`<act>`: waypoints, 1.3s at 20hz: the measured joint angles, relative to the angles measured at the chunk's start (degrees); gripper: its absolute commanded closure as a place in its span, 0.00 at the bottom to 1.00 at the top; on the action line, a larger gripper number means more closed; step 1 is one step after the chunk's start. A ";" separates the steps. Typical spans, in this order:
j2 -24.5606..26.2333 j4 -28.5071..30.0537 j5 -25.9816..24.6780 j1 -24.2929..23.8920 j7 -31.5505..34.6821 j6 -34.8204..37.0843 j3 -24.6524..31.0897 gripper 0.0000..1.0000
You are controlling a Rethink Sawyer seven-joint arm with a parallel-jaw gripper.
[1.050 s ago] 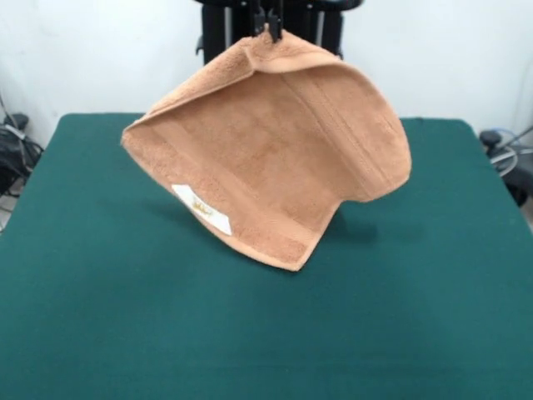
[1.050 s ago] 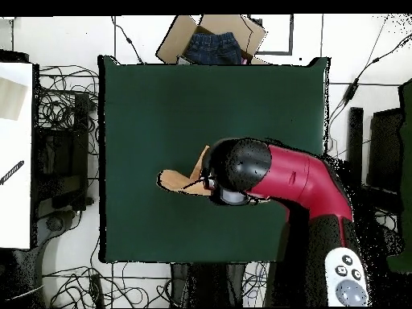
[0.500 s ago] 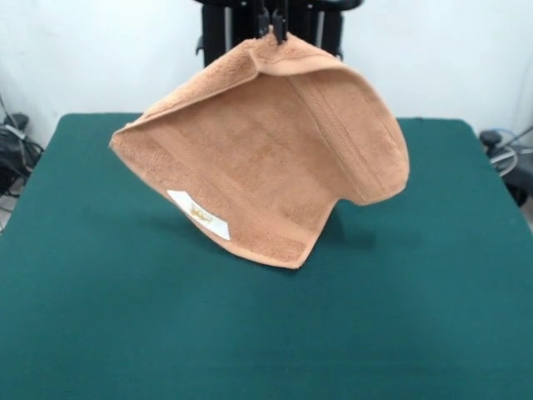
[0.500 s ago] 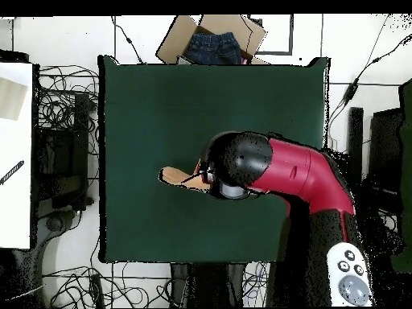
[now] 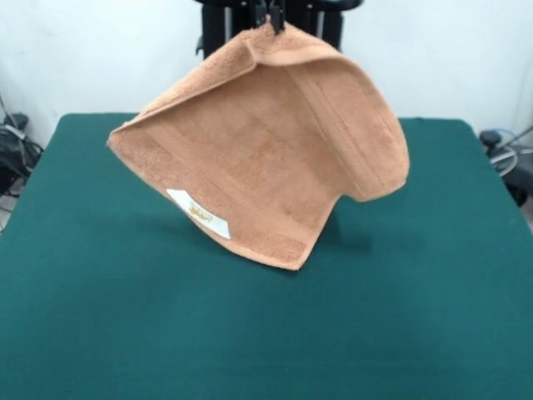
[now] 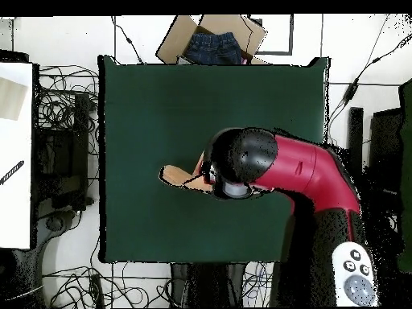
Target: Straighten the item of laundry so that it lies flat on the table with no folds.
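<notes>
Label: a small white tag is sewn on the towel near its lower left edge. It carries a small mark, too small to read.

Gripper: only the dark tips show in the front view, at the top edge. They are pressed together on the towel's uppermost corner, and the cloth gathers into a peak at that point. The gripper touches nothing else.

Arm: in the overhead view the red and black arm reaches from the table's base-side edge in over the green top. Its rounded black end sits above the towel and covers most of it. Only a tan strip of towel shows beside the black end, on the side away from the red link.

Towel: it hangs in the air from the pinched corner, clear of the table, over the table's middle part. The sheet is tilted, with its broad face toward the front camera. One corner points left, level with the table's far edge. The lowest corner points down at the table with a gap under it. The right side curls forward into a rounded fold. A woven band runs along the lower edge and another along the right side. A shadow lies on the table to the right of the lowest corner.
</notes>
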 measured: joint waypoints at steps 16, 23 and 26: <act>0.39 -12.76 -0.42 -0.01 0.00 15.32 3.03 1.00; 0.98 -16.81 -0.61 -0.02 0.00 16.24 3.31 1.00; 2.59 -19.62 -0.73 -0.01 0.00 16.99 3.59 1.00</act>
